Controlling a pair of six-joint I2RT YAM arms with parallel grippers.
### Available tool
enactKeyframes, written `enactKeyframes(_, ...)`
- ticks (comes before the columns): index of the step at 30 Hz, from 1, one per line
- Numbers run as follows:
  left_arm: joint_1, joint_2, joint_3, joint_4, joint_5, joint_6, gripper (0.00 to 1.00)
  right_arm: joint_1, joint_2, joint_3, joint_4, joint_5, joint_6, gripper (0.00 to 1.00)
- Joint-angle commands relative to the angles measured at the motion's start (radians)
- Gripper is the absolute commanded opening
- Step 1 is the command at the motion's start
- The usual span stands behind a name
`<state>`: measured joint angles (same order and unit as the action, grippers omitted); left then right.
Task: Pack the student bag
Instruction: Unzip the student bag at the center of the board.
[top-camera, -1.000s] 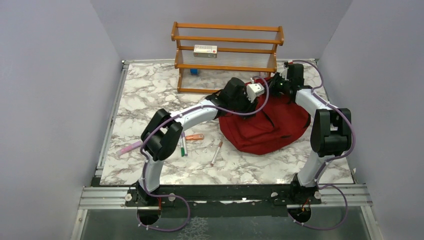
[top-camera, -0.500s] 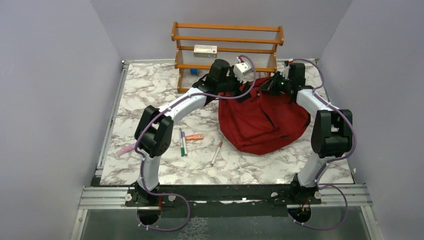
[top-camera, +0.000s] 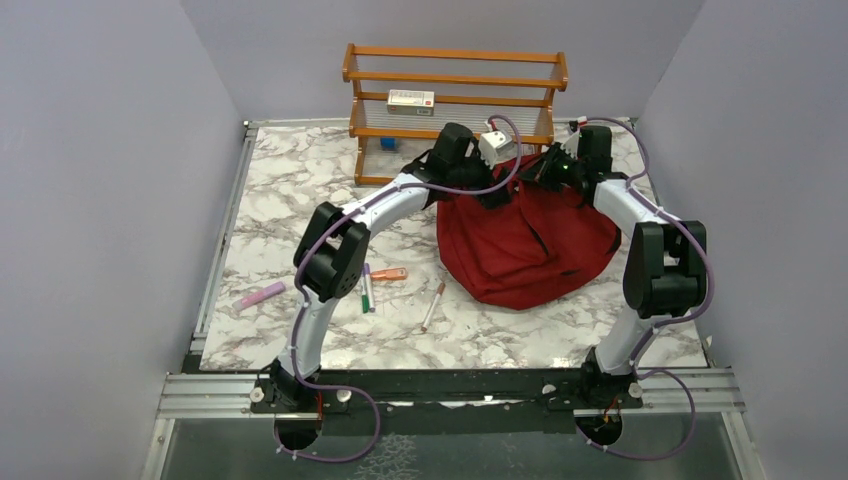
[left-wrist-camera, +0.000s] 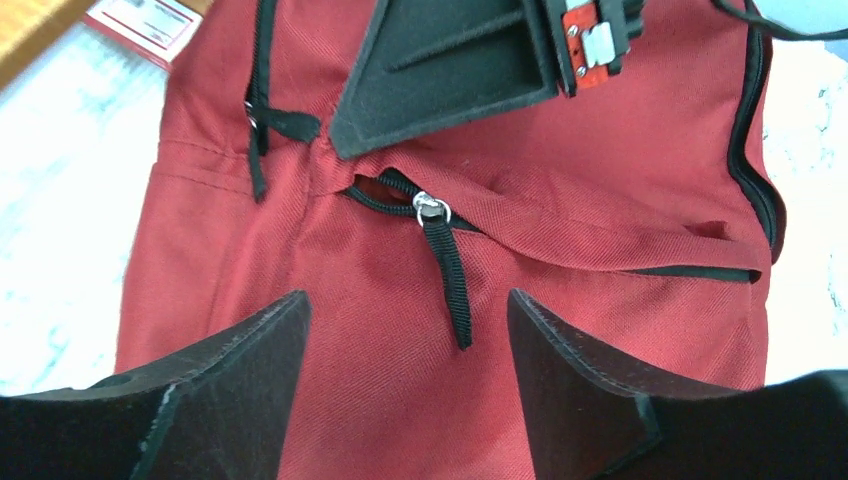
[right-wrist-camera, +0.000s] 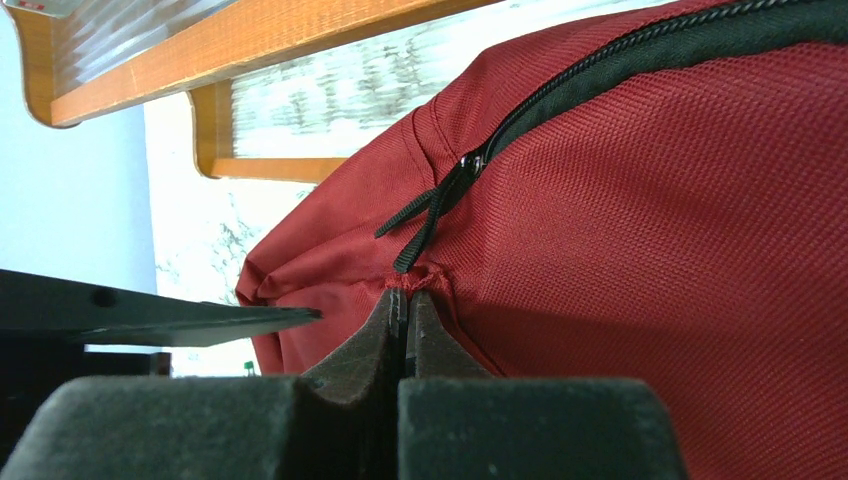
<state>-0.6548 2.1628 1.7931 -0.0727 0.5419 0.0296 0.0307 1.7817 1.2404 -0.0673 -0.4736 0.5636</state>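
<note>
Student bag (top-camera: 530, 250) sits slumped, fabric pinched by right claw (right-wrist-camera: 405, 297).

One high view from behind, two wrist views close against the same student bag (top-camera: 530, 245).

The student bag (right-wrist-camera: 650, 250) is matt, coarsely woven dark red cloth with a shiny metal zip slider (left-wrist-camera: 431, 208), the rack (top-camera: 455, 53) glossy varnished wood, the tabletop (top-camera: 290, 190) smooth and marble-patterned.
</note>
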Motion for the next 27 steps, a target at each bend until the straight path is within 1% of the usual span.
enactKeyframes(1, -0.021, 0.026, 0.043, -0.014, 0.011, -0.024, 0.69, -0.011, -0.047, -0.006, 0.058, -0.036, -0.008, 0.00)
enactKeyframes(4, -0.026, 0.043, 0.058, -0.021, 0.026, -0.025, 0.62, -0.011, -0.048, -0.011, 0.059, -0.038, -0.006, 0.01)
enactKeyframes(9, -0.039, 0.064, 0.068, -0.025, 0.031, -0.025, 0.55, -0.011, -0.051, -0.018, 0.058, -0.036, -0.010, 0.00)
enactKeyframes(17, -0.043, 0.080, 0.085, -0.049, 0.027, -0.025, 0.31, -0.012, -0.057, -0.022, 0.059, -0.033, -0.013, 0.01)
enactKeyframes(24, -0.043, 0.070, 0.090, -0.074, 0.007, -0.005, 0.00, -0.011, -0.058, -0.027, 0.059, -0.026, -0.013, 0.01)
enactKeyframes(27, -0.043, 0.052, 0.091, -0.077, 0.001, -0.006, 0.00, -0.011, -0.056, -0.027, 0.059, -0.014, -0.013, 0.01)
